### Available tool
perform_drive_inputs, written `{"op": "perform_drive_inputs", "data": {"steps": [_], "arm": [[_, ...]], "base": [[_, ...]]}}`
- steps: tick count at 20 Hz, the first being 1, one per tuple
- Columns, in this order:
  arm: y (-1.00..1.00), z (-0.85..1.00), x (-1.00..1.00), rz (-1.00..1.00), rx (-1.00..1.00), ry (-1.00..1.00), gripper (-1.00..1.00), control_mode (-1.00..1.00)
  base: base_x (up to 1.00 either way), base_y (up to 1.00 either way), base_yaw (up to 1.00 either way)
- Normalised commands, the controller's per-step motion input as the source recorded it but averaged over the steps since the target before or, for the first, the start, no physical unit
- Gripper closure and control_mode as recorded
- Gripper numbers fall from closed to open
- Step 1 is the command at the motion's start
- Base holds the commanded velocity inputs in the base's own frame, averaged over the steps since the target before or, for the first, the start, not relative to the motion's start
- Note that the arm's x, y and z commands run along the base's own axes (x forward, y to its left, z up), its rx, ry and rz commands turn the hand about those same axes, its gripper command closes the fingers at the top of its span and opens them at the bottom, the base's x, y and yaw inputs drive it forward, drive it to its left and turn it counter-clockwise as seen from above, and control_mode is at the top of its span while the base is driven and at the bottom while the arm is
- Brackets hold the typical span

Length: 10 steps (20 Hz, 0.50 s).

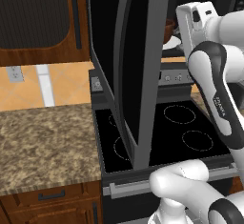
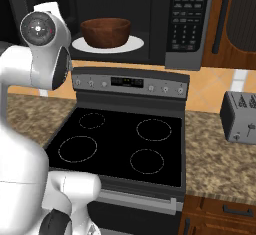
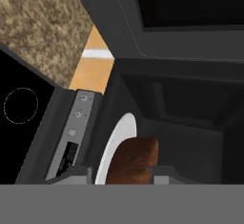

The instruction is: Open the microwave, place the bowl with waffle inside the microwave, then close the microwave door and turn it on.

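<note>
The microwave (image 2: 125,24) stands open above the stove (image 2: 122,144), its door (image 1: 138,70) swung wide, the reddish-brown bowl (image 2: 106,32) resting on the white turntable plate (image 2: 135,44) inside, while the gripper's opening cannot be told.

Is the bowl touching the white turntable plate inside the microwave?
Touching. In the right base view the bowl sits with its base directly on the white turntable plate, no gap under it, inside the open microwave.
</note>
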Motion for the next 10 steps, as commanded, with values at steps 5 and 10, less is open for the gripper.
{"op": "perform_drive_inputs", "data": {"steps": [5,10], "arm": [[0.18,0.00,-1.00,0.07,0.00,-0.19,1.00,-1.00],[0.56,0.00,-1.00,0.00,-0.02,-0.03,1.00,-1.00]], "base": [[0.00,0.00,0.00],[0.00,0.00,0.00]]}}
